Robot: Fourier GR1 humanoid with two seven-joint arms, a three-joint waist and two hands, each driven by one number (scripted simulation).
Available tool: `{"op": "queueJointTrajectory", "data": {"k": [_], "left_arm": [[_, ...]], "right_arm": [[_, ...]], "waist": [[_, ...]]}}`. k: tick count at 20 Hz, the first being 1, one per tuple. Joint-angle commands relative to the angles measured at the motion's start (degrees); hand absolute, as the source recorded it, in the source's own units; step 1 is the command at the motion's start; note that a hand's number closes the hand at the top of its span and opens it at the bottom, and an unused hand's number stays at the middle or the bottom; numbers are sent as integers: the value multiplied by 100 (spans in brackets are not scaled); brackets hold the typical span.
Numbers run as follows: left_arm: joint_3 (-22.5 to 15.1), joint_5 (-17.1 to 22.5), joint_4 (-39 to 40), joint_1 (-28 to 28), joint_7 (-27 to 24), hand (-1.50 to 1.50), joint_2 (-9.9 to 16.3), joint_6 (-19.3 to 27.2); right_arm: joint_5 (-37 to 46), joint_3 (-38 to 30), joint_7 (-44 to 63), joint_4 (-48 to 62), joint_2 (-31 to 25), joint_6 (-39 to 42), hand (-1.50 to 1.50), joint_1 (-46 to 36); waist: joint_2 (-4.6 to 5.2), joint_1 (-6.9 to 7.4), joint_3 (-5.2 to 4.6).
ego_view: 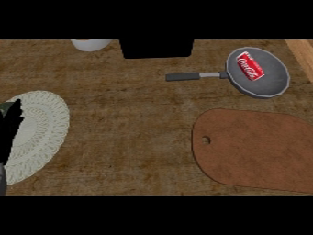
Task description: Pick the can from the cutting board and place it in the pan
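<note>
Now one can (250, 67) lies in one pan (275, 79), one cutting board (260, 149) bare.

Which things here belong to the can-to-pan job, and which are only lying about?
Part of the job: red can, lying in the grey pan; brown cutting board, now bare.

Lying about: round woven mat; white object at the top edge; left hand, resting open over the mat.

The only readable lettering is the white Coca-Cola script on the red can (250, 67), which lies on its side in the grey pan (275, 78) near the counter's far right corner. Smaller print beside the script seems present but cannot be read.
</note>
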Motion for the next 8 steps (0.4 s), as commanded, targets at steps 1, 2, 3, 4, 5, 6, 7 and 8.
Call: {"op": "queueJointTrajectory", "data": {"k": [1,2,3,4,5,6,7,8], "left_arm": [[-94,-90,-147,149,-27,0,-182,139],[-5,31,-258,194,40,0,-26,-45],[-13,33,11,154,-262,0,37,-203],[-68,-30,-221,23,160,0,-43,-31],[-50,27,-370,201,23,0,-19,-140],[-37,-72,82,-86,-87,0,-79,5],[50,37,-8,-287,170,0,66,-119],[-115,-65,-342,149,106,0,-86,-70]], "right_arm": [[-186,78,557,-1696,377,653,-150,1179],[-262,23,789,-2071,287,889,-150,1437],[-278,100,1001,-2561,499,890,-150,1585],[-555,-37,644,-2770,717,1140,-150,2069],[-493,15,1001,-3260,784,1129,-150,2188],[-655,-84,1077,-3451,877,1302,-150,2466],[-730,-57,1168,-3857,1069,1316,-150,2592],[-912,-240,1385,-4176,799,1672,-150,2864]], "waist": [[19,38,2],[24,71,5],[53,116,6],[45,80,13],[60,164,14],[73,128,13],[76,153,15],[63,161,15]]}}
